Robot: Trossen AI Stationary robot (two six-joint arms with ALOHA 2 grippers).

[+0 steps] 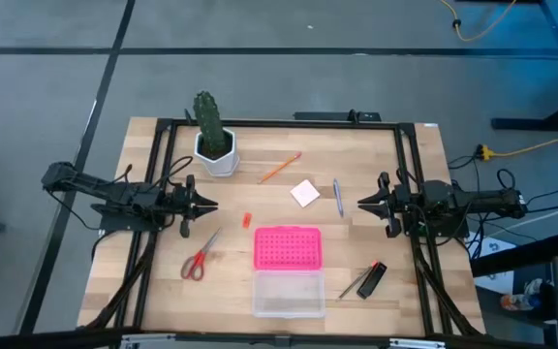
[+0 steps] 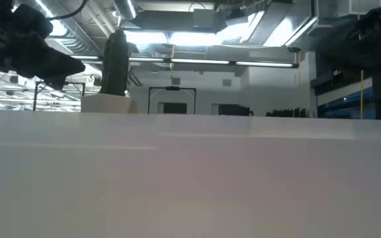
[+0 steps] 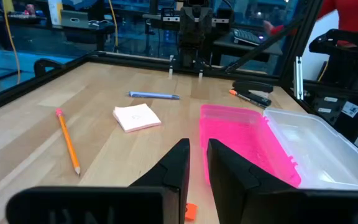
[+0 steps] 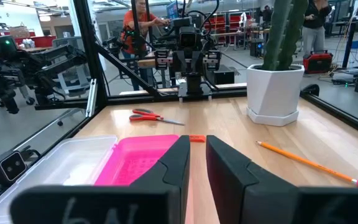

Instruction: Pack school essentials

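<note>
i see both tools slightly open and empty: left tool (image 1: 209,205) at the desk's left edge, right tool (image 1: 364,203) at the right. scissors (image 1: 200,259) lie near the front-left; thin pencil (image 1: 279,168) could roll when pinched.

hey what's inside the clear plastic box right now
Nothing shows inside the clear plastic box; it lies open with its pink lid folded back beside it. The tray's bottom looks bare through the walls, and none of the stationery has been packed in it yet.
</note>
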